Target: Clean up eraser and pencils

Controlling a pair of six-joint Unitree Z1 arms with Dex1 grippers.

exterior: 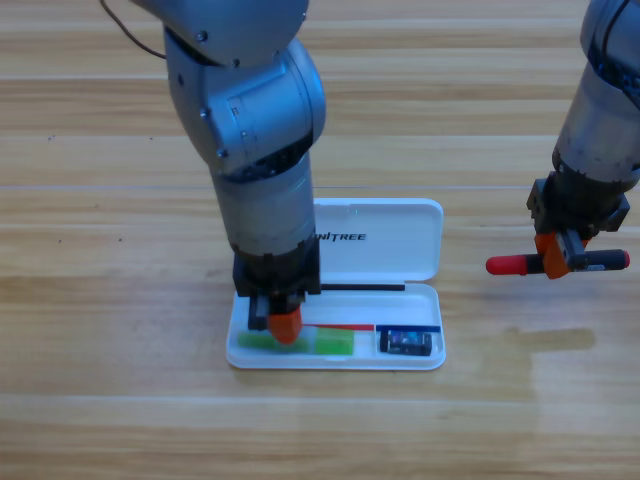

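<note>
The eraser (406, 342) sits in the open white case (380, 240) on the bench (100, 300); left pincer (280, 322) opens over the green pencil (335, 343) inside it, while right pincer (556, 258) clamps the black pencil (510, 265) off to the case's right.

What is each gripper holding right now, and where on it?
Right gripper grips the black pencil mid-barrel. Left gripper is down on the green pencil in the case; opening, not holding it.

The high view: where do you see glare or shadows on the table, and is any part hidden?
High view: a pale sheen lies on the table at lower right; a soft shadow sits beneath the black pencil held by the right gripper; the left gripper hides part of the green pencil in the white case.
</note>
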